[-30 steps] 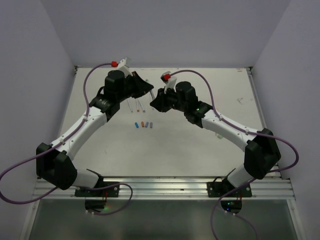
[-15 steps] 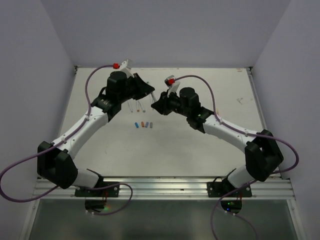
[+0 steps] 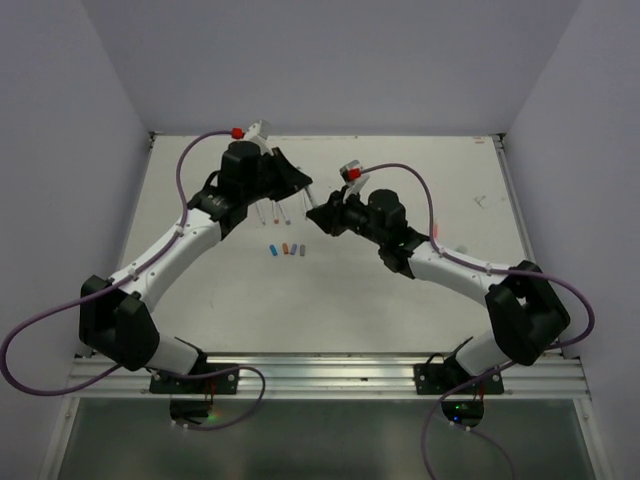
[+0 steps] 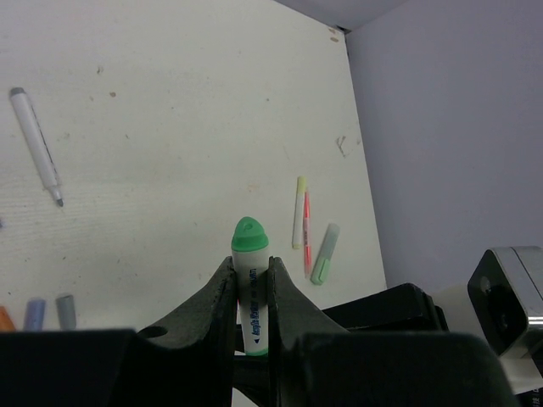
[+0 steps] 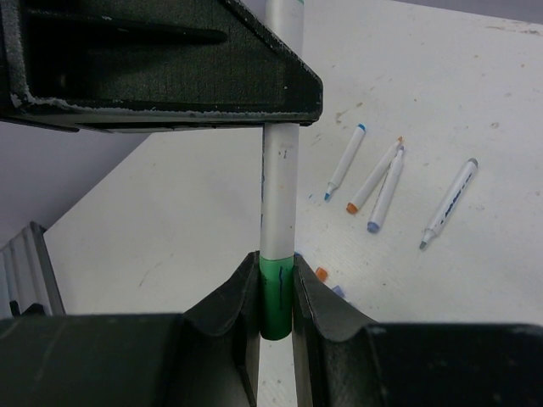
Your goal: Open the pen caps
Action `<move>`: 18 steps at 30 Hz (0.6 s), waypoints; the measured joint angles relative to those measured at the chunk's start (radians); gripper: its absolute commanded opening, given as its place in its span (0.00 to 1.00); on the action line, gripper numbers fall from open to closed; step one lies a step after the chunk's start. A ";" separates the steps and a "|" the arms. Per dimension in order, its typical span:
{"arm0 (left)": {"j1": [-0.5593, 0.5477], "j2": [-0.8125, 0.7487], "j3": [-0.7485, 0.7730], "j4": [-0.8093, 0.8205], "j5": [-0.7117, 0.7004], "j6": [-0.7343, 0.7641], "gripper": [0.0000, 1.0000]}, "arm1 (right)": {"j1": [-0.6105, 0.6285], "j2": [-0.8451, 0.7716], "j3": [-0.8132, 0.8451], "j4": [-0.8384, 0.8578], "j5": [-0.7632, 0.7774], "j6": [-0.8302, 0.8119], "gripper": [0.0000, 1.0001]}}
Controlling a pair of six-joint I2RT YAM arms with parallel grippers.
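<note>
Left hand (image 4: 252,270): closed on a white pen barrel (image 4: 250,288), both fingers (image 4: 222,284) pressed to its sides. The barrel's green domed end (image 4: 249,234) stands just past the fingertips. Right hand (image 5: 275,264): closed on the green cap (image 5: 276,298) at the barrel's other end. The cap's rim meets the white barrel with no visible gap, so the cap is not yet off. In the right wrist view the barrel runs straight up from the cap and passes behind the black body of the left hand. The two hands face each other tip to tip above the worktop (image 3: 400,300), with the pen bridging them. Just beside the right hand's right finger, down on the worktop, lie an orange cap (image 5: 322,273) and a purple cap (image 5: 338,291). In the top view these belong to a row of four loose caps (image 3: 274,251), on the arm-base side of both hands. Beyond the right hand lie four uncapped white pens (image 5: 346,161), fanned out, with blue, orange, purple and grey tips. Far beyond the left hand a thin yellow pen (image 4: 299,212) and a thin pink pen (image 4: 306,242) lie together. A thick pale grey-green pen with a green end (image 4: 325,253) lies just to their right.
</note>
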 measured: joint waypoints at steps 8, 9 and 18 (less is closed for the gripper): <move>-0.002 0.001 0.031 -0.042 -0.029 -0.013 0.00 | 0.000 -0.015 -0.050 0.071 0.000 0.006 0.00; -0.002 0.002 0.038 -0.043 -0.032 -0.013 0.00 | 0.000 -0.019 -0.053 0.076 0.000 0.006 0.00; 0.087 0.009 0.148 0.173 -0.280 -0.007 0.00 | 0.018 -0.059 -0.195 -0.151 -0.067 0.001 0.00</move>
